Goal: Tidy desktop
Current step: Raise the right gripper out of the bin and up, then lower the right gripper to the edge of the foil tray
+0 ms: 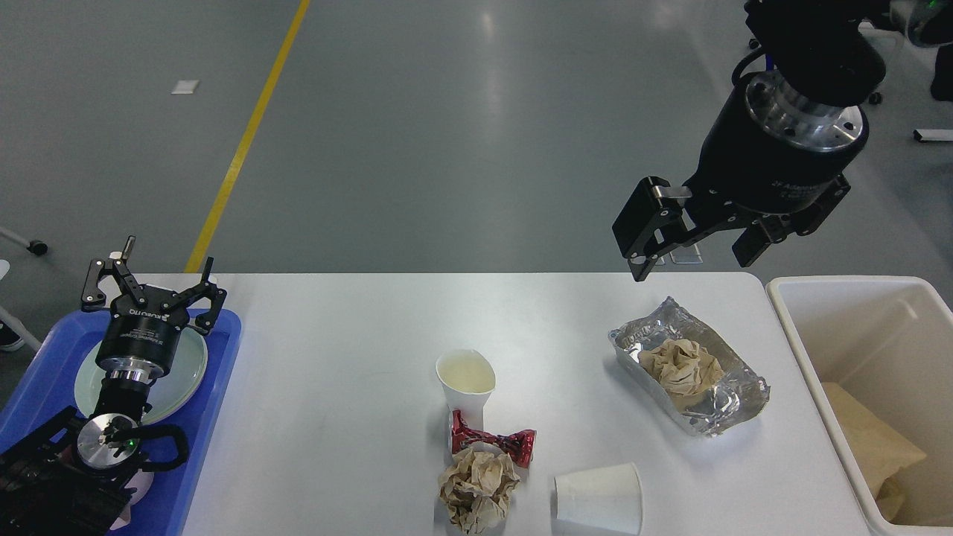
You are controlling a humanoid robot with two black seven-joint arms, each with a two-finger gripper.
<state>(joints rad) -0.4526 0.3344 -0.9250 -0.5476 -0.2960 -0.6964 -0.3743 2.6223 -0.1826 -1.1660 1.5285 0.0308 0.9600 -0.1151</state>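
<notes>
The white desktop holds an upright paper cup, a red crumpled wrapper, a brown paper ball, a paper cup on its side and a foil tray with crumpled brown paper in it. My right gripper is open and empty, hanging in the air above the foil tray near the table's far edge. My left gripper is open and empty above the pale green plate on the blue tray.
A cream-white bin stands at the table's right end with brown paper inside. A yellow line runs across the grey floor beyond the table. Chair legs show at the top right.
</notes>
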